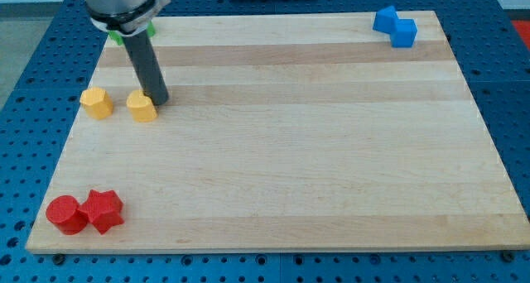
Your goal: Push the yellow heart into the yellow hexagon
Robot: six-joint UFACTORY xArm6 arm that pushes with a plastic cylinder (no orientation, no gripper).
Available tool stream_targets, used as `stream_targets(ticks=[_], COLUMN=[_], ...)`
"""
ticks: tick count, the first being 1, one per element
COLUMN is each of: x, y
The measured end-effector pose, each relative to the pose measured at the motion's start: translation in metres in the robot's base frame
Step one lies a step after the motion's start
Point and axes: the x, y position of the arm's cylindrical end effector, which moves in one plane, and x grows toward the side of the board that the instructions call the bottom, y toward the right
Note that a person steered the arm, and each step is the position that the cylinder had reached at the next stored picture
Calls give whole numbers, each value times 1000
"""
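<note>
The yellow heart (142, 106) lies near the view's left edge of the wooden board. The yellow hexagon (97, 103) lies a short way to its left, with a small gap between them. My tip (160, 100) stands right against the heart's right side, touching or nearly touching it. The dark rod rises from there up to the arm at the view's top left.
A red cylinder (65, 214) and a red star (103, 210) sit together at the bottom left. A blue block (395, 26) lies at the top right. A green block (126, 35) shows partly behind the rod at the top left. The board's left edge (70, 134) is close.
</note>
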Motion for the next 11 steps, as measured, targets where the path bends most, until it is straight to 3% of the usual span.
stream_targets(ticks=[1, 2, 3, 7, 9, 11], x=[0, 1, 34, 30, 22, 22], y=[-12, 32, 56, -9, -9, 110])
